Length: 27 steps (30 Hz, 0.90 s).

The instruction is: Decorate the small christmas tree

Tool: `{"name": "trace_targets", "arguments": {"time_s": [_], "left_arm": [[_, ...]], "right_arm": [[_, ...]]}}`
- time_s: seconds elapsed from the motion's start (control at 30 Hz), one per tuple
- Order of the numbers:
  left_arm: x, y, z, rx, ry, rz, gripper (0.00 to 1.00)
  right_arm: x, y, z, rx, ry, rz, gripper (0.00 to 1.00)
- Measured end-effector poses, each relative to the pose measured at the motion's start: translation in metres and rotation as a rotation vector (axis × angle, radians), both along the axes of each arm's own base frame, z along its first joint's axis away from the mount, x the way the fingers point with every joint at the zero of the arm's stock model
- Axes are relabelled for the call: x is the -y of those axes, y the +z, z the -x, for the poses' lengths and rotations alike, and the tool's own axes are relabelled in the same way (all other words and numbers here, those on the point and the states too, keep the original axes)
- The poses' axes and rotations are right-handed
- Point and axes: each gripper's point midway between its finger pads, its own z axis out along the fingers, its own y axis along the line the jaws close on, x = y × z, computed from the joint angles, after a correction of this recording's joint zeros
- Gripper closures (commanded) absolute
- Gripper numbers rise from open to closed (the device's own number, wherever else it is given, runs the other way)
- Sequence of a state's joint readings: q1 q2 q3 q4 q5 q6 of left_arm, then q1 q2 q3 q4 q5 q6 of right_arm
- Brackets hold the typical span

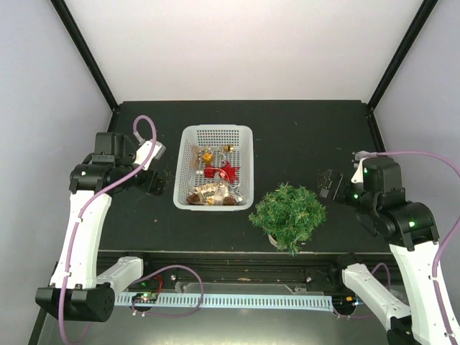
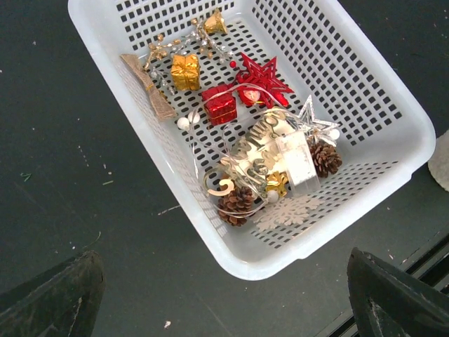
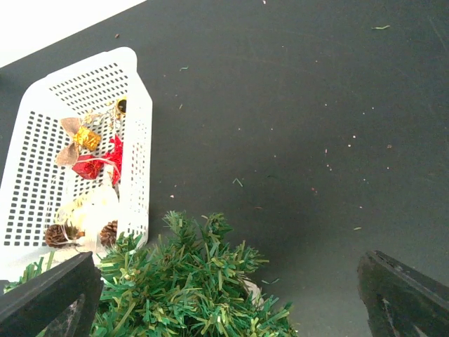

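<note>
Tree: The small christmas tree (image 1: 287, 212) stood upright on its whitish pot toward the near edge of the desk (image 1: 309, 136). It was just beside the near right corner of the white basket (image 1: 188, 154). No ornament showed on its sprigs.
Right jaws: Your right jaws hung wide open and empty to the right of the tree, apart from it. Their camera looked down on its crown.
Left jaws: Your left jaws hung wide open and empty at the basket's left side, touching nothing.
Step in hand: This was judged to be the first pick from the basket, with no decorating done as yet.
Near heap: At the basket's near end two pine cones (image 2: 237, 202), a clear packet (image 2: 295, 160) and a beaded wire lay tangled together.
Farther pieces: Beyond the heap lay a red gift box (image 2: 219, 104), a gold gift box (image 2: 186, 71) and a red star (image 2: 263, 81). A gold bell (image 2: 214, 22) lay farthest.
Best pick: The gold gift box seemed freest of the wire, so you did well to choose it.
Approach: You needed to come straight down, clear of the basket wall, and close on the box itself.
Risk: Wire or thread could have dragged neighbouring pieces out, and the light basket might have shifted.
Placement: The tree looked easy to tip, and your right jaws were well placed to steady it.
</note>
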<state>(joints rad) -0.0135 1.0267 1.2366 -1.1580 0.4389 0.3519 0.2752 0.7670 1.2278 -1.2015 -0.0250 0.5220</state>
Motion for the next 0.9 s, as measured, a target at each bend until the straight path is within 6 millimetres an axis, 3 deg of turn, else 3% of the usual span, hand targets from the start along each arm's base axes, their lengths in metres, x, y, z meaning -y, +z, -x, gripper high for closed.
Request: {"name": "trace_targets", "arguments": {"time_s": [0.3,0.47,0.6,0.73,0.9], "left_arm": [[-0.007,-0.008,-0.002,-0.007,0.047,-0.024,0.11],[-0.017,-0.007,-0.015,0.032,0.098,-0.064,0.09],[-0.018,-0.024,-0.025,-0.039,0.098,-0.069,0.09],[-0.009,-0.047,-0.034,-0.140,0.057,-0.039,0.09],[-0.001,-0.051,-0.036,-0.166,0.017,-0.004,0.10]], "right_arm": [[-0.002,0.003,0.004,0.022,0.037,0.007,0.00],[-0.010,-0.007,-0.008,-0.040,0.079,0.034,0.01],[-0.023,0.007,-0.025,-0.043,0.134,0.047,0.04],[-0.043,0.038,-0.035,0.017,0.213,0.035,0.17],[-0.070,0.070,-0.025,0.084,0.340,-0.021,0.40]]}}
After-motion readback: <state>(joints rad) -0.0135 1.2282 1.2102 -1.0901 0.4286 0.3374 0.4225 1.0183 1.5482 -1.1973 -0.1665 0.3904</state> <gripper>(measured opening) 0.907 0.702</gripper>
